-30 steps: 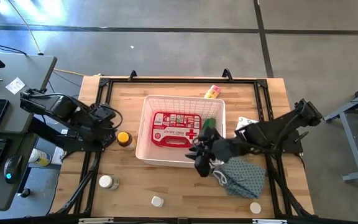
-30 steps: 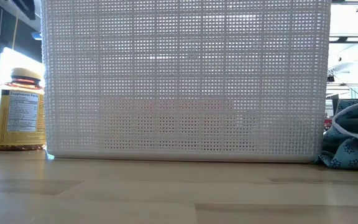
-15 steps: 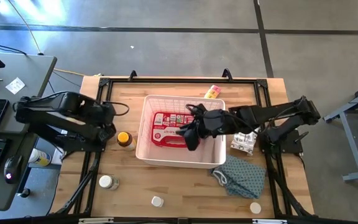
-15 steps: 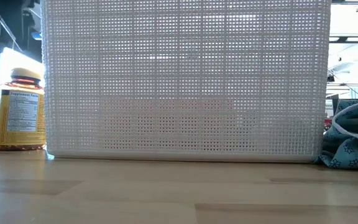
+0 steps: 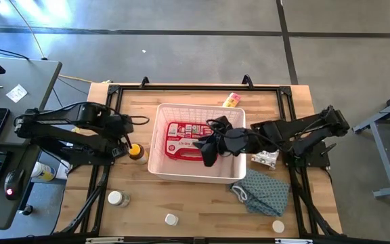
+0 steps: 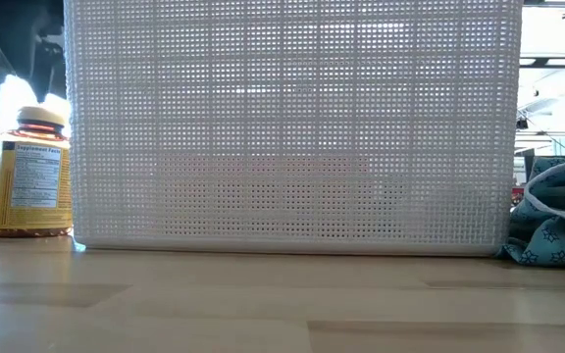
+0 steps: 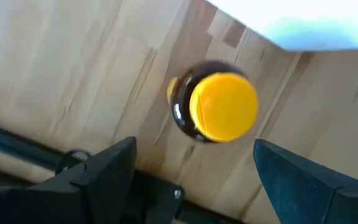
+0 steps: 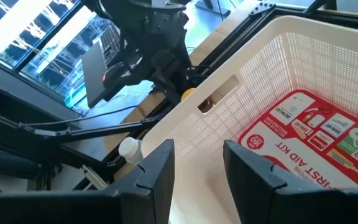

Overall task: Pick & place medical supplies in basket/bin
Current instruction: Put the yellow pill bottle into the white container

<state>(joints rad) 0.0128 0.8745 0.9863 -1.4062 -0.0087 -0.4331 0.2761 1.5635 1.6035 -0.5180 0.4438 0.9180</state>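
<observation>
The white lattice basket [image 5: 196, 173] stands mid-table, and the red first-aid case [image 5: 181, 141] lies flat on its floor. My right gripper [image 5: 207, 153] hovers above the basket's inside, partly open, with nothing between its fingers [image 8: 157, 174]. An amber bottle with a yellow cap [image 5: 135, 150] stands upright on the wood just left of the basket. My left gripper [image 7: 194, 171] hangs over it pointing down, open. Its fingers stand to either side of the cap [image 7: 224, 107] without touching it. The low view shows the bottle [image 6: 29, 176] beside the basket wall [image 6: 292, 127].
A blue patterned cloth [image 5: 263, 192] lies near the basket's near right corner, and a white packet [image 5: 266, 159] lies under my right arm. Small white-capped bottles [image 5: 118, 198] [image 5: 172, 219] [image 5: 277, 226] stand along the near edge. A yellow-pink item [image 5: 231, 100] lies behind the basket.
My right gripper has swung from beside the blue cloth, at the basket's near right corner, up and over the rim to above the first-aid case. My left arm has come down over the amber bottle.
</observation>
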